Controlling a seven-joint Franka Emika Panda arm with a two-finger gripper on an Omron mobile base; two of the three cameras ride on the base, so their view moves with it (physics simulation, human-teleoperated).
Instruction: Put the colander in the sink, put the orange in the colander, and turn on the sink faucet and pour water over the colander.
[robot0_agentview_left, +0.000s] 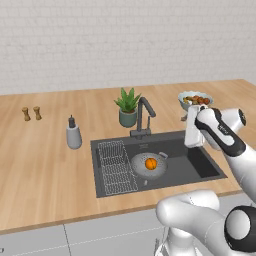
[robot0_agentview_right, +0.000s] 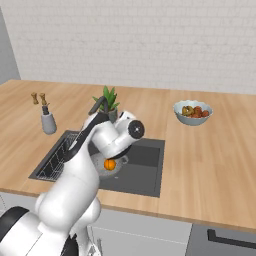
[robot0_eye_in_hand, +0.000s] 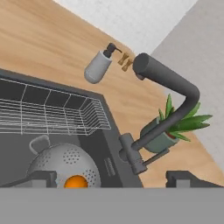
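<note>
The grey holed colander (robot0_agentview_left: 142, 169) lies in the dark sink (robot0_agentview_left: 200, 162), with the orange (robot0_agentview_left: 150, 163) resting inside it. In the hand view the colander (robot0_eye_in_hand: 61, 162) and orange (robot0_eye_in_hand: 76, 181) sit low at the left. The dark angular faucet (robot0_eye_in_hand: 168, 83) rises at the sink's back rim, its thin side lever (robot0_eye_in_hand: 156, 156) sticking out near the base. My gripper (robot0_eye_in_hand: 113, 179) is open, its fingertips (robot0_eye_in_hand: 41, 178) far apart with nothing between them. It hovers above the sink's right part, to the right of the faucet (robot0_agentview_left: 144, 117), and my white hand (robot0_agentview_left: 193, 129) faces it.
A wire basket (robot0_agentview_left: 117, 167) fills the sink's left side. Behind the faucet stands a potted plant (robot0_agentview_left: 128, 106). A soap bottle (robot0_agentview_left: 73, 133) and two small shakers (robot0_agentview_left: 31, 113) are to the left, and a fruit bowl (robot0_agentview_left: 194, 100) is at the back right.
</note>
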